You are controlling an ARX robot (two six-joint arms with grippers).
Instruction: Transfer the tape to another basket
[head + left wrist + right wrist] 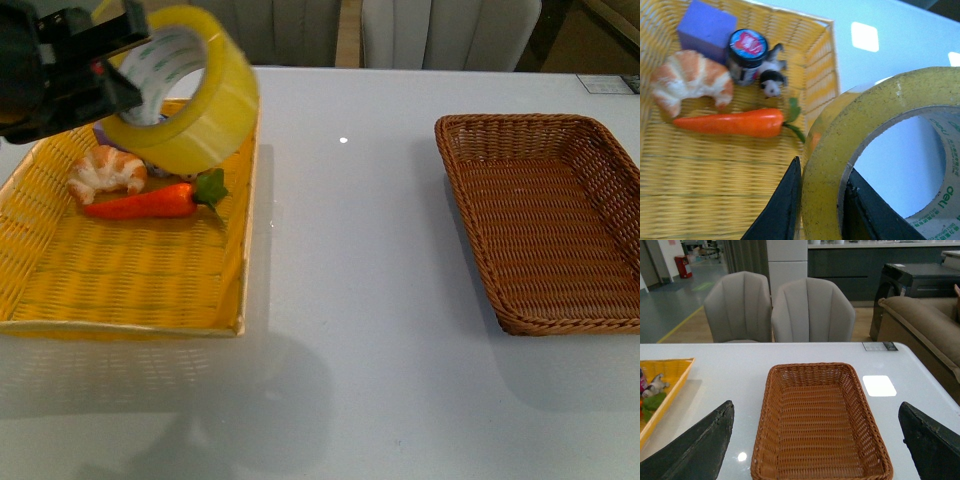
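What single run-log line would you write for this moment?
phase: carry | left gripper: shut on tape, raised over yellow tray | right gripper: open, facing basket | tape not yet in basket

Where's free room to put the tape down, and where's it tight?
The brown basket is bare wall to wall. The white table between it and the yellow tray is open too. The tray's near half is free; its far end is crowded with croissant, carrot and jar, under the held tape.

Green "deli" print inside tape
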